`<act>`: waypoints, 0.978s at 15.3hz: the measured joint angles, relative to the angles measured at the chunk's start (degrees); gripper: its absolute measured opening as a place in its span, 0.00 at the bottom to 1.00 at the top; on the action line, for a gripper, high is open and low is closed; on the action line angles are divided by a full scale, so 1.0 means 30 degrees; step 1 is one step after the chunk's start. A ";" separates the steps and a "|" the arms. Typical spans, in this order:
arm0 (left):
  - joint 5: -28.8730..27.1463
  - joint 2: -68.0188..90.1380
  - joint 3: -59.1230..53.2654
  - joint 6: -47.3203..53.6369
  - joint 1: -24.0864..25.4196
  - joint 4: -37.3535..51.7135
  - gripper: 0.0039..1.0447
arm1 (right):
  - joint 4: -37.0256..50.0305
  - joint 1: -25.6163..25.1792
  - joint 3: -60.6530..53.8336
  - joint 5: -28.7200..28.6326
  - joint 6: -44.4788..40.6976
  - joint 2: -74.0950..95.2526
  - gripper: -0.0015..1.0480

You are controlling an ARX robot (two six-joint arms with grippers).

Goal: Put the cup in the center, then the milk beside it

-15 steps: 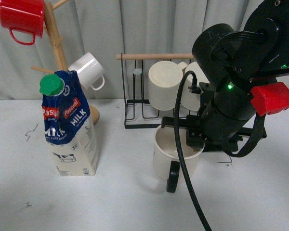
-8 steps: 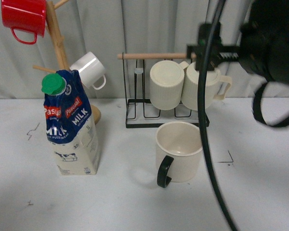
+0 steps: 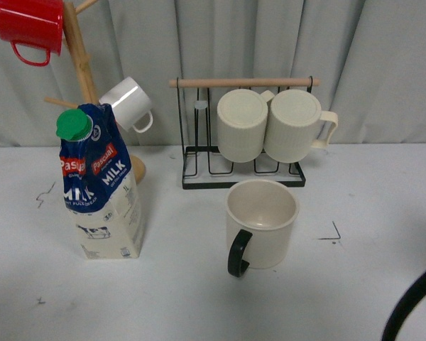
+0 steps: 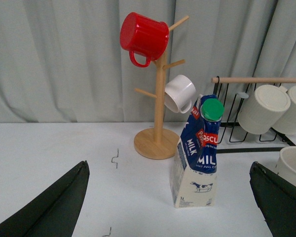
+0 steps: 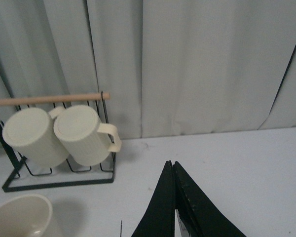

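Note:
The cup (image 3: pixel 261 222), a wide cream mug with a dark loop handle, stands upright at the table's middle, in front of the wire rack. Its rim also shows in the right wrist view (image 5: pixel 20 216) and the left wrist view (image 4: pixel 292 165). The milk (image 3: pixel 99 186) stands upright at the left, blue top and green cap, well apart from the cup; it also shows in the left wrist view (image 4: pixel 197 158). My left gripper (image 4: pixel 170 197) is open and empty, with the milk ahead between its fingers. My right gripper (image 5: pixel 171 165) is shut and empty, to the right of the cup. Neither gripper shows in the front view.
A black wire rack (image 3: pixel 243 177) with a wooden bar holds two ribbed cream mugs (image 3: pixel 270 126) behind the cup. A wooden mug tree (image 3: pixel 82 64) at back left carries a red mug (image 3: pixel 30 23) and a small white mug (image 3: pixel 128 103). A black cable (image 3: pixel 412 302) crosses the bottom right corner.
My right arm has let go of the cup and pulled back out of the front view. The cup now stands free, its handle toward the front.

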 joint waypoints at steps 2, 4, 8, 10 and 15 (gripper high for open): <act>0.0000 0.0000 0.0000 0.0000 0.0000 0.0007 0.94 | -0.0911 -0.0423 -0.1231 -0.0678 0.0000 -0.2244 0.02; 0.0000 0.0000 0.0000 0.0000 0.0000 0.0000 0.94 | -0.2200 -0.1013 -0.2368 -0.1151 0.0000 -0.4262 0.02; -0.0015 0.0000 0.0000 0.0000 0.0000 0.0000 0.94 | -0.5195 -0.2943 -0.3592 -0.2863 0.0000 -0.8597 0.02; 0.0000 0.0000 0.0000 0.0000 0.0000 0.0000 0.94 | -0.7111 -0.2929 -0.3949 -0.3009 0.0000 -1.1125 0.02; 0.0000 0.0000 0.0000 0.0000 0.0000 0.0000 0.94 | -1.1358 -0.2929 -0.4291 -0.3024 0.0000 -1.5919 0.02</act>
